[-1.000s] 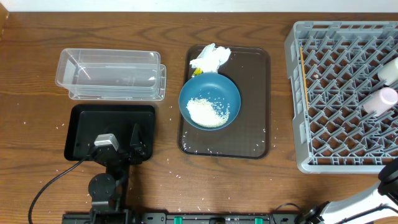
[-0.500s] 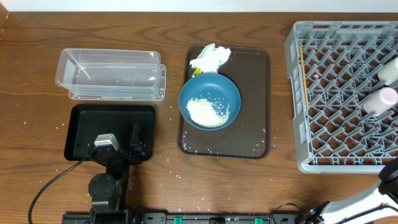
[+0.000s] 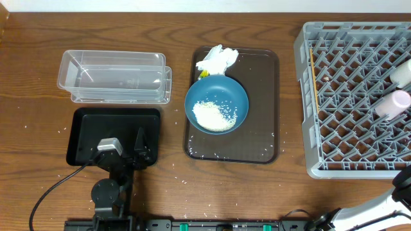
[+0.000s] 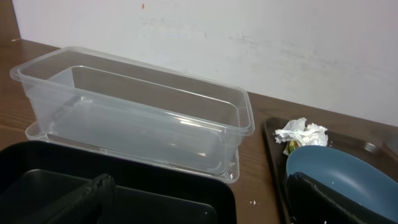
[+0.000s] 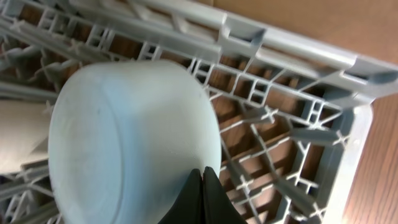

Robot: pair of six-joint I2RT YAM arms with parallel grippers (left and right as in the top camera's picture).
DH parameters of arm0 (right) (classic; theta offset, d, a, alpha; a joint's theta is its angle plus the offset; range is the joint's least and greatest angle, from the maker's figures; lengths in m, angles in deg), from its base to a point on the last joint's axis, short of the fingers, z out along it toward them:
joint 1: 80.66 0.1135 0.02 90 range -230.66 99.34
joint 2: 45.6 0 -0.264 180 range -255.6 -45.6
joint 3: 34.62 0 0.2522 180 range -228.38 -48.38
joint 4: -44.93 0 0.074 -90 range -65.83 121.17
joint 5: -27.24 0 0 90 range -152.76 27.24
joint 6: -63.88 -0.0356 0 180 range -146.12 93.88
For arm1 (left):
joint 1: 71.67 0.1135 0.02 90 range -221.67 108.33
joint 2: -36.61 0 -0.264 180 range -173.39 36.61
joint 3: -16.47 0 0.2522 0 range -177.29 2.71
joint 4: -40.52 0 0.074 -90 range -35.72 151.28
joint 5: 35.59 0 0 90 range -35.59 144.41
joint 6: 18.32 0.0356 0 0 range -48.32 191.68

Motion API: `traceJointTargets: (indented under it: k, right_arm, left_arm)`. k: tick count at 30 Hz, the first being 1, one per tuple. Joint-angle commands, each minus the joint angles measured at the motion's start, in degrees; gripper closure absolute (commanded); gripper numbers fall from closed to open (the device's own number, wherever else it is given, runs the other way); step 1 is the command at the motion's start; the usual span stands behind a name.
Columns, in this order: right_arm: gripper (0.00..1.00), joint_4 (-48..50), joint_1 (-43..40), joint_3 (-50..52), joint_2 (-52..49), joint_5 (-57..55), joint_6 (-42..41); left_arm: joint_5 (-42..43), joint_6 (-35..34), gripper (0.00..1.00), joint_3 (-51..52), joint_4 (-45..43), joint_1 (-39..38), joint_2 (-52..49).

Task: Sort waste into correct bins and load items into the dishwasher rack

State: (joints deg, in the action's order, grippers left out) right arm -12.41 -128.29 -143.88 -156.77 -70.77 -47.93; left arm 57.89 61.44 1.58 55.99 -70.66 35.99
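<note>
Overhead: dark-blue bowl [image 3: 226, 93] with rice [image 3: 215, 116] on brown tray [image 3: 260, 83], napkin [image 3: 217, 58] just beside.
Left wrist: left end effector [image 4: 200, 183] open over black tray [image 4: 155, 200].
Right wrist: right end effector [image 5: 202, 173] closed, by light-blue dish [image 5: 130, 134] in rack [image 5: 292, 59].
Next, likely: bin waste, rack bowl.

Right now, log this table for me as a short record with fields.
bowl: dark-blue bowl on the brown serving tray, rice inside
waste: crumpled napkin at the tray's far edge, yellow scrap beside it
bins: clear container and black tray, left of the serving tray
rack: grey rack holds chopsticks, white cup, pink cup, light-blue dish
left end effector: open, over the black tray
right end effector: fingers together, at the dish
</note>
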Motion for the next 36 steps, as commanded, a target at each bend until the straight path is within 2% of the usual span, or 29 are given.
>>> traceJointTargets:
  k: [1,7,13,20,25,32,36]
  right_arm:
    - [0.99,-0.6,0.9,-0.5,2.1,7.4,-2.6]
    - [0.99,-0.7,1.0,-0.5,5.0,7.4,-4.6]
    - [0.99,4.9,2.0,-0.4,5.7,11.6,-5.1]
    - [0.98,9.5,5.9,-0.4,4.8,14.2,1.6]
    - [0.98,8.9,8.1,-0.4,2.1,8.2,3.2]
    - [0.98,5.3,7.9,-0.4,0.3,7.2,3.2]
    - [0.99,2.7,7.4,-0.4,0.3,0.2,3.2]
  left_arm:
    - [0.1,0.8,0.09,0.9,2.1,0.0,0.4]
    - [0.1,0.8,0.09,0.9,2.1,0.0,0.4]
    - [0.1,0.8,0.09,0.9,2.1,0.0,0.4]
    - [0.1,0.8,0.09,0.9,2.1,0.0,0.4]
    - [0.1,0.8,0.09,0.9,2.1,0.0,0.4]
    - [0.1,0.8,0.09,0.9,2.1,0.0,0.4]
    - [0.1,0.8,0.09,0.9,2.1,0.0,0.4]
